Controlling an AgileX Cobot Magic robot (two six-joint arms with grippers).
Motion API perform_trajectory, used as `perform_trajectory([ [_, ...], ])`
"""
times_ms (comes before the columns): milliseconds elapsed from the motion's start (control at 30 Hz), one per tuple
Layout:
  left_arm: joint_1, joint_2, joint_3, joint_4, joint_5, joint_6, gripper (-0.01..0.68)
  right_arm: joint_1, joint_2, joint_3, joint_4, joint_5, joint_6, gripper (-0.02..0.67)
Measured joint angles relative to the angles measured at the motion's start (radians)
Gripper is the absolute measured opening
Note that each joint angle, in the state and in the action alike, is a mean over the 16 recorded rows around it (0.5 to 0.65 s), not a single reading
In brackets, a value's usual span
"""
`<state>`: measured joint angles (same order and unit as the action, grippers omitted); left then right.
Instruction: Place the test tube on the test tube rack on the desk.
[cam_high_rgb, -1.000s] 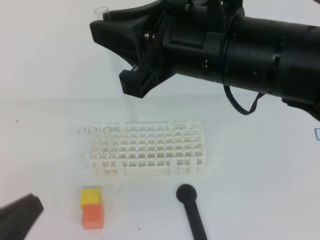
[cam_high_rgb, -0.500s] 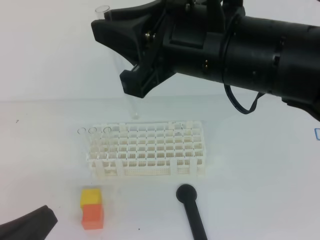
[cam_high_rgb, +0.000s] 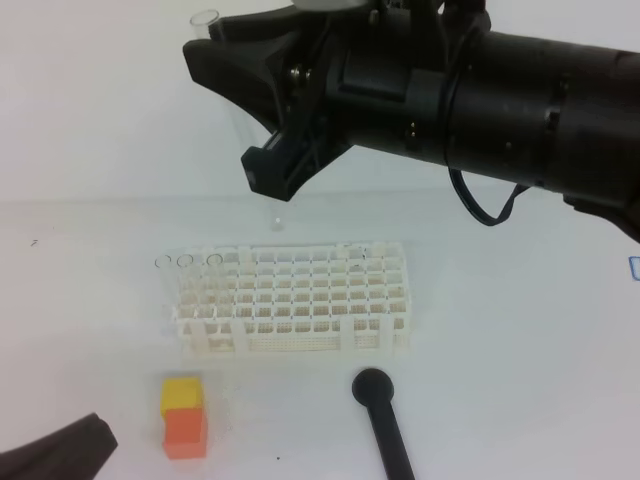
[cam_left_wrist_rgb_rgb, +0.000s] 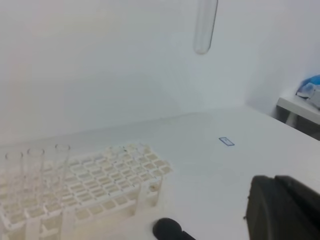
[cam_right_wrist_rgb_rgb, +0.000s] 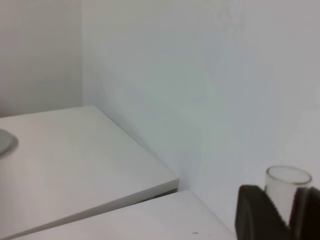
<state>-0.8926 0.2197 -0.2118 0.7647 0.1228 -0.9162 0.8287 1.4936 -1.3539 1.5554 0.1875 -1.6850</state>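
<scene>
A: Starting at the left, what's down in the corner?

B: The left gripper (cam_high_rgb: 60, 447), a dark shape low over the surface (cam_high_rgb: 520, 340). Its jaws are clenched with nothing in them.

A: And next to it?

B: A block (cam_high_rgb: 184, 417), yellow on top and orange below, in front of the rack's left end. Behind it the rack (cam_high_rgb: 295, 300) sits flat on the surface. Three tubes (cam_high_rgb: 187, 262) stand in its front-left holes; only their round rims show clearly.

A: Where's the tube being moved?

B: The test tube (cam_high_rgb: 240, 110) hangs upright in the air above and behind the rack, its open rim at the top and its rounded bottom clear of the lattice. In the left wrist view that bottom end floats high against the wall.

A: Who holds it?

B: The right gripper (cam_high_rgb: 262, 105), reaching in from the right. Its jaws are grasping the test tube near the upper part; the right wrist view shows the rim between the dark pads (cam_right_wrist_rgb_rgb: 252, 212).

A: Anything further right?

B: A black rod (cam_high_rgb: 383, 422) with a round head lies in front of the rack's right end.
</scene>
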Motion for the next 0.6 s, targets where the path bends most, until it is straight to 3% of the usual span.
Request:
perform_trajectory([
  [300, 0.045, -0.036, 0.094, -0.165, 0.017, 0.005, -0.001, 0.0, 0.0, 0.0, 0.011, 0.0, -0.002, 0.126],
  [600, 0.231, -0.149, 0.175, -0.285, 0.048, 0.006, -0.001, 0.0, 0.0, 0.0, 0.023, 0.0, -0.003, 0.126],
])
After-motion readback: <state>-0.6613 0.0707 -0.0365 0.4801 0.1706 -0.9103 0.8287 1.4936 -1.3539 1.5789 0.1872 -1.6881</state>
